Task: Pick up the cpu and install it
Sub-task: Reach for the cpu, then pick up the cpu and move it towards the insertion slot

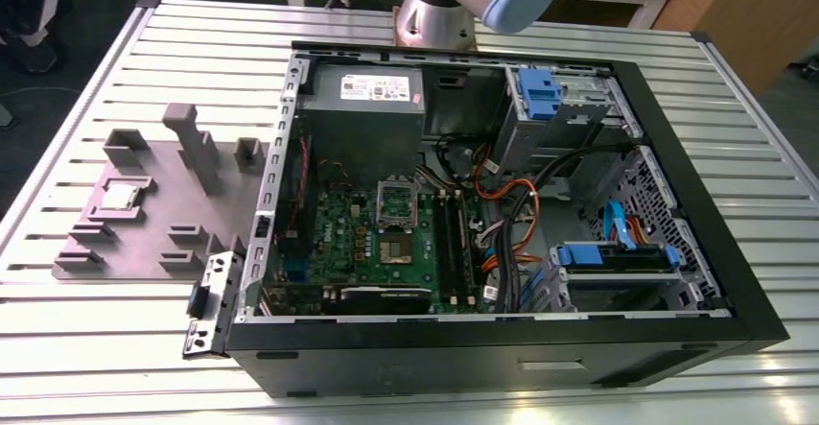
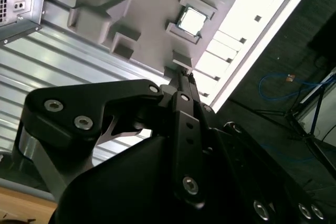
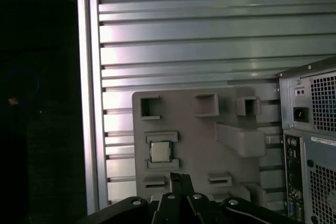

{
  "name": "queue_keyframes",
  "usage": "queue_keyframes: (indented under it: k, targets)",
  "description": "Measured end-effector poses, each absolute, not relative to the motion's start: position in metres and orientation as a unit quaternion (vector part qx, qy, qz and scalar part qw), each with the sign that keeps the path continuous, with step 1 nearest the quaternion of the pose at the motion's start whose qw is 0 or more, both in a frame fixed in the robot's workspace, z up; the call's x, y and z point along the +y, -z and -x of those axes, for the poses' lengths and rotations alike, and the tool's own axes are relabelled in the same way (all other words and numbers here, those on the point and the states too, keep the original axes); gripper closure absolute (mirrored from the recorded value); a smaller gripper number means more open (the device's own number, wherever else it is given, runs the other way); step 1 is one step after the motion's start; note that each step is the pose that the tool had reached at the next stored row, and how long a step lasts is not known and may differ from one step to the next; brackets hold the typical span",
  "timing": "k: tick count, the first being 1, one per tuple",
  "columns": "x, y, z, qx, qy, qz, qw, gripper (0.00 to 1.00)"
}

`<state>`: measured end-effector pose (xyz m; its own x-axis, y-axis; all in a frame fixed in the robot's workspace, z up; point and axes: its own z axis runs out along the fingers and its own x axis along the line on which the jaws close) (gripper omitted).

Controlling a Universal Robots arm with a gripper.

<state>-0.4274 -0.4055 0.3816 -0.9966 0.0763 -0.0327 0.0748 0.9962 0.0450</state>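
1. Task item. The cpu (image 3: 160, 151) was a single small, flat, square chip with a silvery-grey metal top and a thin darker border. It lay flat on a grey fixture plate (image 3: 194, 129), seated between two raised bars (image 3: 161, 136). In the exterior view the cpu (image 1: 125, 198) was on the plate (image 1: 153, 238) at the exterior view's left of the computer case (image 1: 512, 358), well apart from the motherboard (image 1: 371, 243).

2. Quantities. One cpu, one fixture plate, one open computer case, one motherboard, one power supply (image 1: 364, 108) and one arm (image 1: 435, 12) were visible.

3. Materials and shapes. The plate was matte grey with several moulded blocks and pockets. The table (image 1: 103, 348) was ribbed bright metal with parallel slats. The case was a black box with perforated sheet-metal walls. The motherboard was a green board. The power supply was a grey box.

4. Gripper. In both wrist views the gripper (image 3: 180, 178) was black, with narrow fingers pressed together and grasping nothing. Its tip (image 2: 182, 76) was high above the table and well apart from the cpu.
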Motion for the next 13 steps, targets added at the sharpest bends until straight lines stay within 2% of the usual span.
queue_keyframes:
  k: [13]
  targets:
    - [-0.4056, -0.3797, 0.4375, 0.999, -0.022, -0.038, 0.017, 0.89]
